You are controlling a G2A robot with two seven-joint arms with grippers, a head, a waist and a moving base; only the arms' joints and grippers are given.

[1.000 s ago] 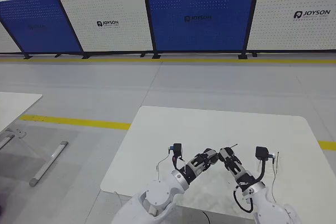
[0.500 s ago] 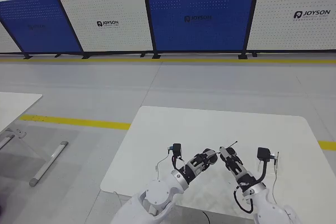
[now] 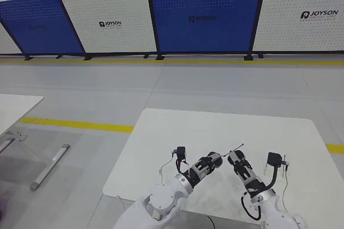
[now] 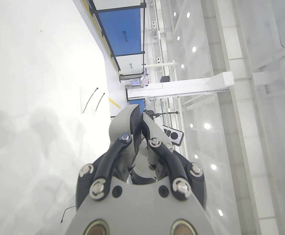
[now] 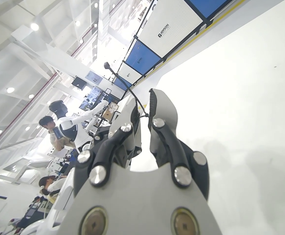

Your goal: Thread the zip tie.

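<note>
We find the robot's right tool (image 5: 143, 103) slightly open around a thin black plastic zip tie (image 5: 116, 75). The strap passes loosely between parted, ribbed black rubber pads (image 5: 152, 103) backed by smooth, rounded pale-grey shells, and its free length rises stiff and slightly bowed to a small blocky head. Curved black linkage bars (image 5: 166, 145) with bright round metal bolts drive the fingers from a matte grey housing. From above, we see the tie held in the air over the near part of the white, smooth, round-cornered tabletop (image 3: 178, 131), slanting away from the robot and toward its right. The left tool (image 4: 139, 113) hangs just beside it, built the same way, its two dark ribbed faces pressed flat together. Whether anything is pinched between them we cannot tell. Farther along the glossy surface, well apart from both arms, a pair of loose black ties (image 4: 90, 100) lies flat and nearly parallel, each a fine line ending in a tiny knob. Set against the frame a second earlier, when the two tools stood almost tip to tip, the right arm has shifted only slightly toward its own side with the tie between its fingers. A small gap now stands between the tools, while the left one has scarcely shifted.
</note>
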